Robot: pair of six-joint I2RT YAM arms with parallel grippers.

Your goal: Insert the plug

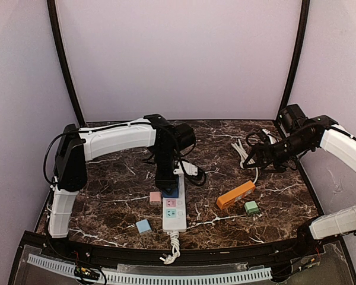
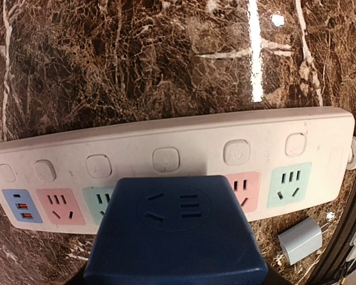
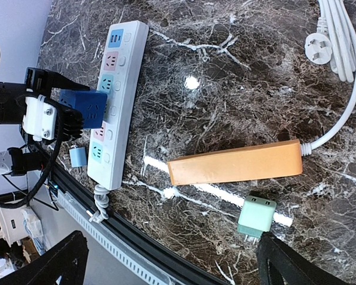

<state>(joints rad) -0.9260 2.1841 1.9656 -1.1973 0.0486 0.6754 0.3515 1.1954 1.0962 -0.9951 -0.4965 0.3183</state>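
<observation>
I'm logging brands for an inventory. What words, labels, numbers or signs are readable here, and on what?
No word, brand or number is readable in any view.
On the white power strip: faint embossed marks on its square buttons, too blurred to read.
On the dark blue cube adapter: socket slots only, no lettering visible.
On the orange power strip: plain side, no print visible.

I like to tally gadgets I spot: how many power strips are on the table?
2: a white power strip near the front middle, and an orange power strip to its right.

Prongs of blue plug [image 2: 175, 234] hidden — it covers power strip [image 2: 196, 132] middle sockets, base cut off below
</observation>
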